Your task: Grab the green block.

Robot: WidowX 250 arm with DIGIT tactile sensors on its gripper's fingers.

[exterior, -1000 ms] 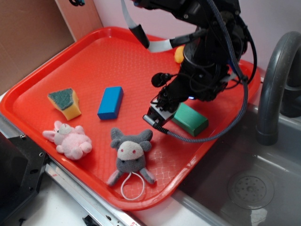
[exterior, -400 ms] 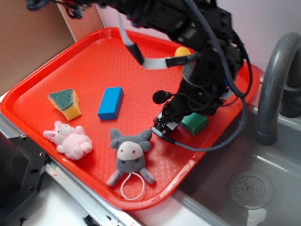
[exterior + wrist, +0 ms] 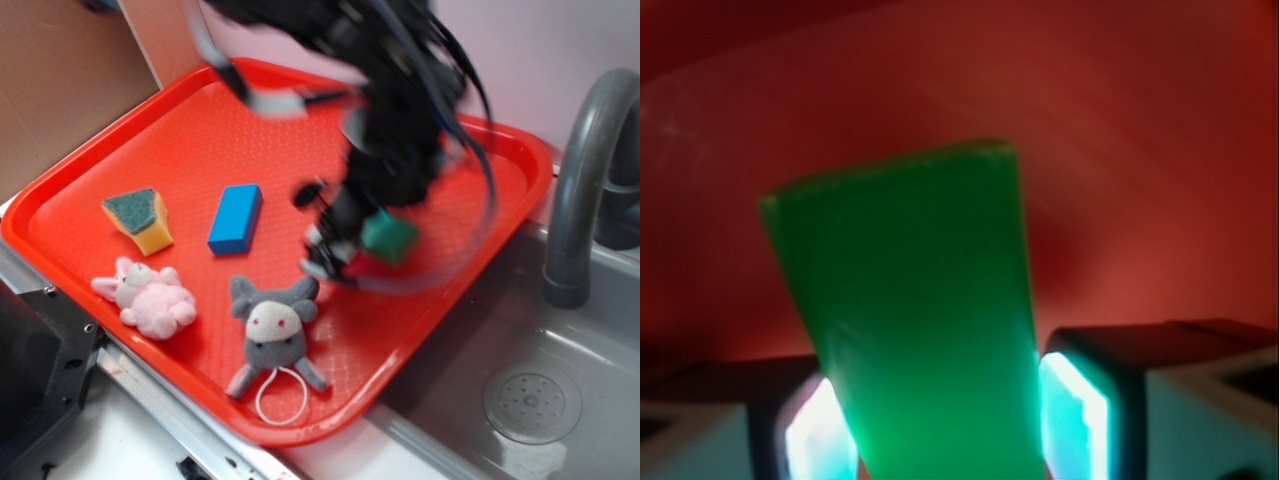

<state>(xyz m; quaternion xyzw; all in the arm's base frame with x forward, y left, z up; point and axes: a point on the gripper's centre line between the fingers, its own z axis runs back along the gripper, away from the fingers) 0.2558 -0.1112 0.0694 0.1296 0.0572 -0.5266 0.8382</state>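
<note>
The green block (image 3: 390, 237) sits between the fingers of my gripper (image 3: 372, 238), over the right half of the red tray (image 3: 90, 170); the arm above it is blurred by motion. In the wrist view the green block (image 3: 910, 300) fills the middle, tilted, with the gripper (image 3: 940, 425) shut on it. Both lit pads (image 3: 1072, 410) press against its sides, and the red tray (image 3: 1140, 150) lies behind it.
A blue block (image 3: 235, 218), a yellow sponge wedge (image 3: 137, 218), a pink plush (image 3: 147, 296) and a grey plush (image 3: 272, 325) lie on the tray's left and front. A grey faucet (image 3: 585, 180) and sink (image 3: 530, 400) are on the right, brown cardboard (image 3: 60, 70) on the left.
The gripper closed on the green block and carried it left and up from where it lay near the tray's right edge. The arm swung left and is now blurred.
</note>
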